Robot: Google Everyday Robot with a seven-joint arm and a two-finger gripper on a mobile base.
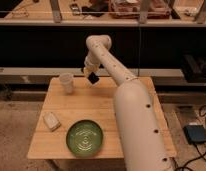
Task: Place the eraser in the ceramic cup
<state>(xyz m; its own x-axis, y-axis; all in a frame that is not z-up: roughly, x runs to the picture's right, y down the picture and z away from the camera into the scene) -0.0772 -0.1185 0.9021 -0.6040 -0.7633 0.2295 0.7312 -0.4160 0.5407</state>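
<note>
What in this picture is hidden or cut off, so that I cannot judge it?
Camera view: the cup's inner bottom, hidden by its near wall.
Camera view: the far side of the tool, right of the cup; its near side covers that.
Camera view: the table's right side, covered by the arm.
The arm's lower end, cut off by the bottom edge.

Green plate [84,138] near the wooden table's [103,102] front edge; a pale block [51,120], possibly a sponge, lies just left.

Claw [90,74] holding matt black eraser [93,78] over wooden table [103,102], glossy plate [84,136]
</note>
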